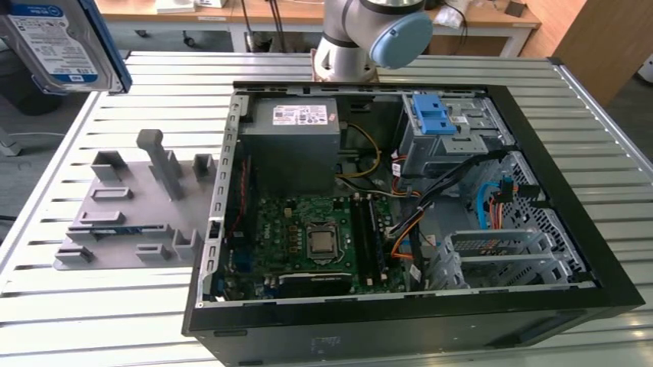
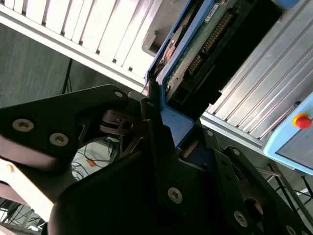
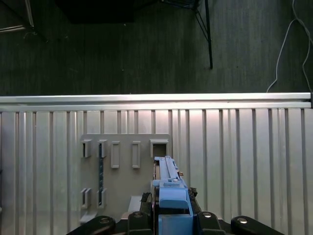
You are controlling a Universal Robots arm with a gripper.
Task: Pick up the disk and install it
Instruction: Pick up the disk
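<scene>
The exterior view shows the disk point(image 1: 56, 38), a flat silver hard drive with a white-and-blue label in a blue plastic carrier, raised at that view's far left, well apart from the open black computer case point(image 1: 571, 252). The second wrist view shows its green circuit-board side and the black gripper point(image 2: 168, 132) pinching the blue bracket. The first wrist view shows the grey plastic fixture plate point(image 3: 122, 186) on the slatted metal table point(image 3: 244, 156) beneath.

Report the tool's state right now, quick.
Tool: part open, holding the disk by its blue-framed end.
</scene>
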